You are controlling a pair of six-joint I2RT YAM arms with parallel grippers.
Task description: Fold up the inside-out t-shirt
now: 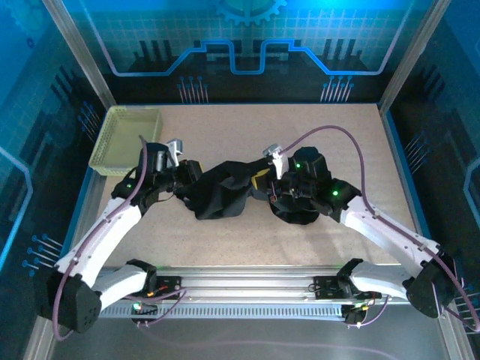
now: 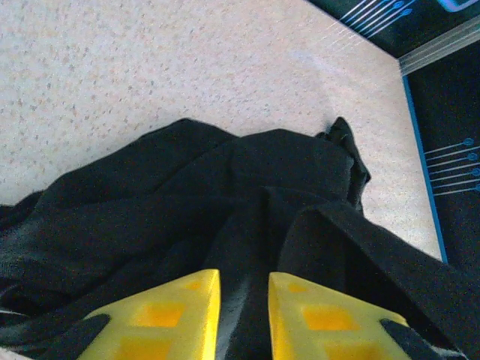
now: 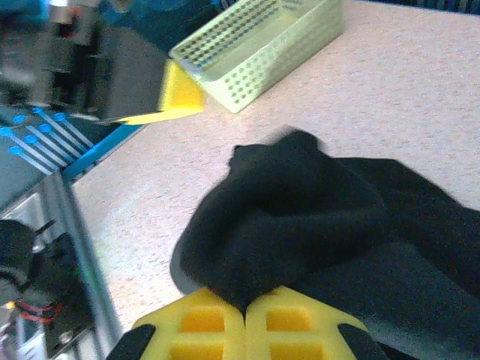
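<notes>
My right end effector [image 3: 245, 304] is clamped on a fold of the limp, light t-shirt [image 1: 221, 191] bunched on the counter [image 1: 300, 135], whether my left end effector [image 2: 244, 281] grips I cannot tell, and I'd grab hems, not bulk.

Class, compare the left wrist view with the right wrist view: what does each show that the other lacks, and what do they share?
Left wrist, not right wrist: the table's far right corner, bounded by a blue-edged dark wall. Right wrist, not left wrist: the mesh basket. Both: the black t-shirt crumpled on the speckled table, with that camera's own yellow fingers at the bottom edge.
</notes>
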